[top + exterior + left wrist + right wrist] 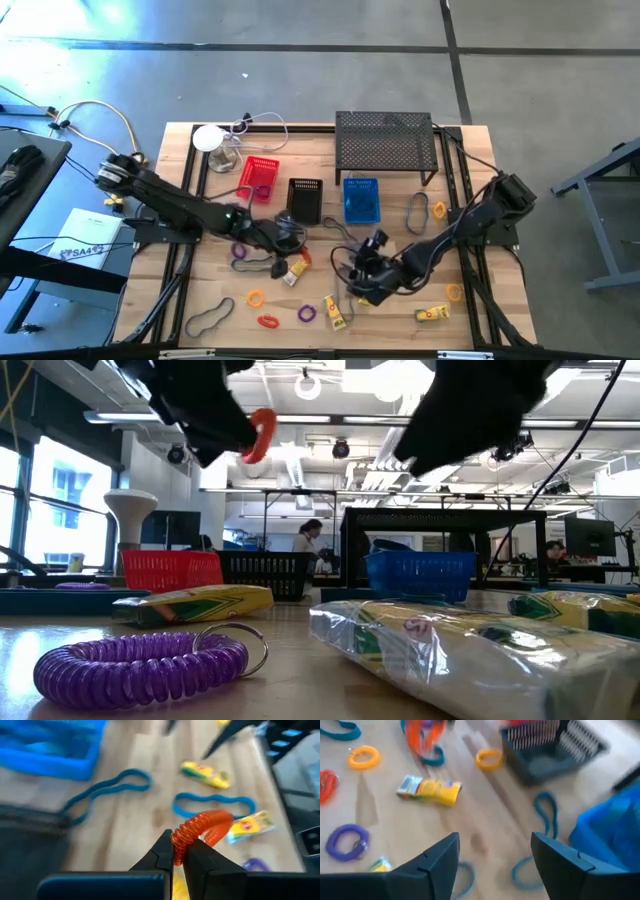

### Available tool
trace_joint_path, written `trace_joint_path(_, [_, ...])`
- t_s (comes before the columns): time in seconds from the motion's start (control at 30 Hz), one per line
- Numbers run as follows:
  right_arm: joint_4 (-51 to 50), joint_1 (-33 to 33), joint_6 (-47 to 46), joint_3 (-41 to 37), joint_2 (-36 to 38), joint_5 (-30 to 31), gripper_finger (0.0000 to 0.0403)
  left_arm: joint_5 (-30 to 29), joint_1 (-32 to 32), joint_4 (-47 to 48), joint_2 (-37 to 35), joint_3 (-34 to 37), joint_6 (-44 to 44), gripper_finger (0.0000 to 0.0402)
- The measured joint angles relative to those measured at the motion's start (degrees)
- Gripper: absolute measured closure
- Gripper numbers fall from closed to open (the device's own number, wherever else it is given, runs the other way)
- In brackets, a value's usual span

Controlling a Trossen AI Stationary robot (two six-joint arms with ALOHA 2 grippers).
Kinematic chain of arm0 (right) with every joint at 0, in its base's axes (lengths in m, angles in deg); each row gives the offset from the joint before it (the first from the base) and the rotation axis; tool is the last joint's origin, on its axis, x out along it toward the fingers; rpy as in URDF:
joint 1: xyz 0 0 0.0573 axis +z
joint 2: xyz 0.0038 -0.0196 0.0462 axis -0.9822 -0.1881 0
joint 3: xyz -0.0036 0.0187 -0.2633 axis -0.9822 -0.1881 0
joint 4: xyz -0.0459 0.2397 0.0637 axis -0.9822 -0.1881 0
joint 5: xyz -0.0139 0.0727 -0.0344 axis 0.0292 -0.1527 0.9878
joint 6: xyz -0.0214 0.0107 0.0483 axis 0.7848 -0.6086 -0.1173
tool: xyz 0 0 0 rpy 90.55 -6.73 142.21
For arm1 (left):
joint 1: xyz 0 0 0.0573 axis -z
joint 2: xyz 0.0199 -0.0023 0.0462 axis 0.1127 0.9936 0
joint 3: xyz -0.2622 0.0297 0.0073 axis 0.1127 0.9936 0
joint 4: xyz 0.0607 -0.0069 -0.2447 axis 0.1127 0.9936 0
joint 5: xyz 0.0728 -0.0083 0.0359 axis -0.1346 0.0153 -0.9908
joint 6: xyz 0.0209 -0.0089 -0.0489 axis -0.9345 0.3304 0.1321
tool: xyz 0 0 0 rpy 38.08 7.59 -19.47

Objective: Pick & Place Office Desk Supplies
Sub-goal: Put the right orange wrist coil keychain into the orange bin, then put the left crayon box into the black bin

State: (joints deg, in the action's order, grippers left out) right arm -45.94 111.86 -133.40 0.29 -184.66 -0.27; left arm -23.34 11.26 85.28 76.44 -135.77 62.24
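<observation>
Right gripper point(495, 865): dark fingers stand wide apart at the bottom of the frame, nothing between them. Yellow packet point(429, 790) lies left of centre on the wooden table point(470, 820). Purple coil ring point(347, 842) at lower left; red coil ring point(326, 785) at left edge; orange ring point(363, 757) upper left. Black basket point(550, 750) upper right; blue basket point(610, 830) at right edge.
</observation>
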Motion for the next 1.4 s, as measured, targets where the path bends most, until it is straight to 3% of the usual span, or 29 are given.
trace_joint_path(0.13, [-0.15, 1.51, -4.13, -1.78, -0.06, 0.45, 0.0171, -9.19, -1.15, 12.58, -6.60, 0.00, 0.53, 0.0389])
trace_joint_path(0.33, [0.49, 1.47, -4.71, -4.27, -0.09, 3.75, 0.0176, -22.30, -6.41, 32.32, -15.16, 0.00, 11.19, 0.0389])
trace_joint_path(0.43, [1.95, 0.42, -6.45, -5.15, -0.09, 3.55, 0.0176, -25.18, -11.64, 40.71, -16.97, -0.02, 15.85, 0.0389])
trace_joint_path(0.57, [2.69, -0.47, -7.34, -5.18, -0.09, 2.28, 0.0176, -24.76, -19.61, 48.93, -17.12, -0.01, 19.49, 0.0389])
trace_joint_path(0.83, [4.91, -0.76, -3.46, -5.18, -0.09, 2.43, 0.0176, -23.73, -29.43, 47.79, -15.48, 0.00, 16.35, 0.0375])
trace_joint_path(1.4, [5.06, -1.57, 1.68, -5.17, -0.12, 2.61, 0.0176, -24.33, -29.60, 45.07, -5.48, 0.02, 14.68, 0.0338])
